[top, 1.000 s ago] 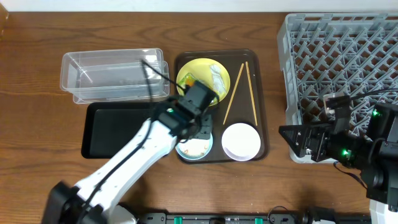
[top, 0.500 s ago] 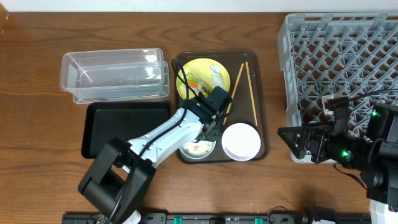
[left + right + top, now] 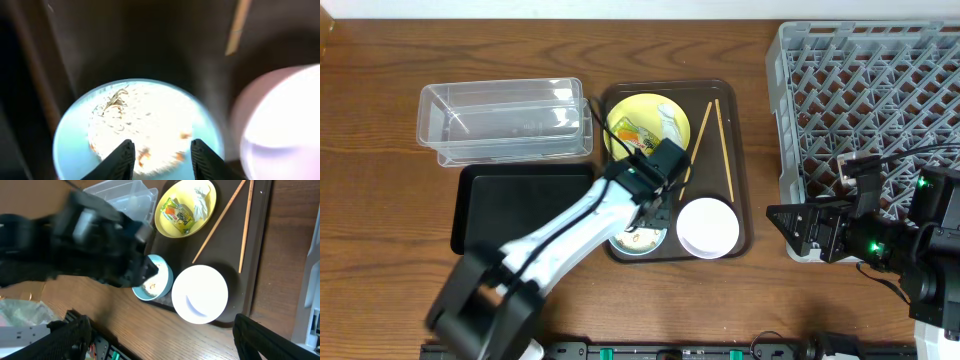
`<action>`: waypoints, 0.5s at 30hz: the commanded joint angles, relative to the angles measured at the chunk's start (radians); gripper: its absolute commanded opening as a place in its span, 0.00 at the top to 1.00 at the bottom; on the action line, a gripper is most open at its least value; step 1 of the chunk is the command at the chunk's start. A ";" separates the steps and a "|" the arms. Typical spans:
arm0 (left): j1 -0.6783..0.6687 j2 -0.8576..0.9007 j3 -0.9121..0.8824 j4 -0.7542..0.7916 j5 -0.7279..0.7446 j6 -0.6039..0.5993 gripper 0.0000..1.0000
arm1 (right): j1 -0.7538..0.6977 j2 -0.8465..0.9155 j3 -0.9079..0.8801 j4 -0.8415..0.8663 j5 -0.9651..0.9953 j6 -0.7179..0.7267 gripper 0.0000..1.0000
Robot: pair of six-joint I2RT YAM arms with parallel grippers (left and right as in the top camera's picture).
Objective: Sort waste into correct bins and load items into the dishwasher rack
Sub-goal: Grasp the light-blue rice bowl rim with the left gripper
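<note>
No readable text, label, brand or number is being shown in any view. Printing is being displayed on the small wrapper (image 3: 630,136) lying on the yellow plate (image 3: 678,117), but it is too small to be read.

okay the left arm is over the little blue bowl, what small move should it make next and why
Probably lower the left gripper so its fingers straddle the near rim of the light-blue bowl, then close. The jaws hang parted and empty above the rice, and the bowl sits on the brown tray.

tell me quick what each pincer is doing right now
Left pincer: open over the light-blue bowl, holding nothing.
Right pincer: open wide, empty.
</note>
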 commanded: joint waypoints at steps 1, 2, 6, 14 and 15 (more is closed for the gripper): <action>-0.015 -0.060 0.031 0.015 -0.023 -0.039 0.58 | 0.012 -0.003 0.010 -0.002 -0.015 -0.016 0.11; -0.019 -0.058 0.030 0.027 -0.023 -0.042 0.57 | 0.012 -0.003 0.010 -0.002 -0.015 -0.016 0.11; -0.038 -0.010 0.027 0.063 -0.023 -0.072 0.56 | 0.012 -0.003 0.010 -0.002 -0.015 -0.016 0.11; -0.050 0.131 0.027 0.082 -0.019 -0.103 0.57 | 0.012 -0.002 0.010 -0.002 -0.016 -0.015 0.11; -0.050 0.137 0.027 0.084 -0.019 -0.103 0.60 | 0.012 -0.002 0.010 -0.002 -0.015 -0.015 0.11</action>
